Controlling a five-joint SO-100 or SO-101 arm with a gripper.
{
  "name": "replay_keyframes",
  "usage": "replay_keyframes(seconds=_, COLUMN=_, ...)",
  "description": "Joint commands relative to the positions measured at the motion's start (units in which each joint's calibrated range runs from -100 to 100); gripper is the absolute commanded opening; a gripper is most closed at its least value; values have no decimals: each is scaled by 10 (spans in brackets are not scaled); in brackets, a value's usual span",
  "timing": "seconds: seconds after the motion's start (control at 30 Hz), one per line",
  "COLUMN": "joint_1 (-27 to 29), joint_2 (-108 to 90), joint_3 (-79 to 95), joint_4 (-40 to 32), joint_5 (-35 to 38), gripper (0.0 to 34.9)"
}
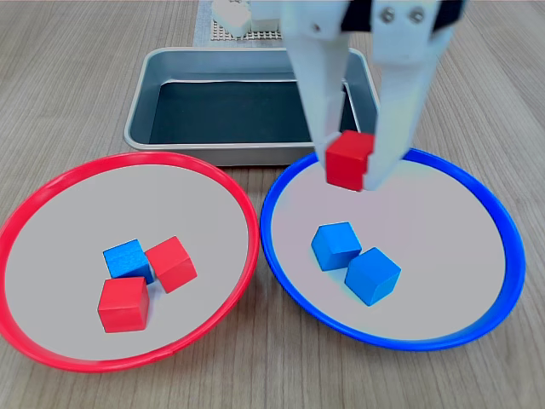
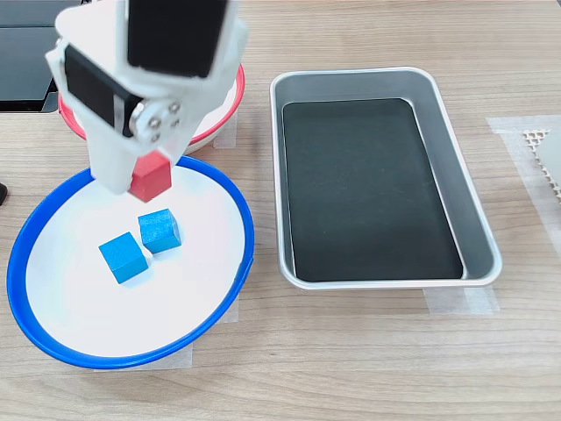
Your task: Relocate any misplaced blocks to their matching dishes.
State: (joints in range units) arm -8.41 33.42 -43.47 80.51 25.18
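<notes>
Gripping one red cube [image 1: 347, 158], the gripper [image 1: 351, 162] holds it closed-jawed above the blue-rimmed dish's [image 1: 494, 213] far edge, not yet delivered. A blue cube [image 1: 128, 258] sits misplaced between two reds in the red-rimmed dish [image 1: 51, 189]; both moves remain, I judge.

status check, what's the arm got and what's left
Gripper shut on red cube, above blue dish. One blue cube sits in red dish. Nothing blocking.

First exterior view faces low from the front; second perhaps overhead; both share the blue-rimmed dish [image 1: 498, 223] [image 2: 53, 346]
</notes>
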Motion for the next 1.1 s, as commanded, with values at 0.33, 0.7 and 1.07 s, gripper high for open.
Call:
replay_keyframes(seconds=0.33, joint_1=175, joint_2=-63, joint_3=65, joint_4=-16, joint_5=120, gripper=4)
replay_keyframes(seconds=0.7, joint_1=176, joint_2=18, joint_3=58, joint_4=-77, joint_5=-5, gripper=4)
replay_keyframes(seconds=1.07, joint_1=170, joint_2=83, joint_3=-5, joint_4=-126, joint_5=-59, gripper=4)
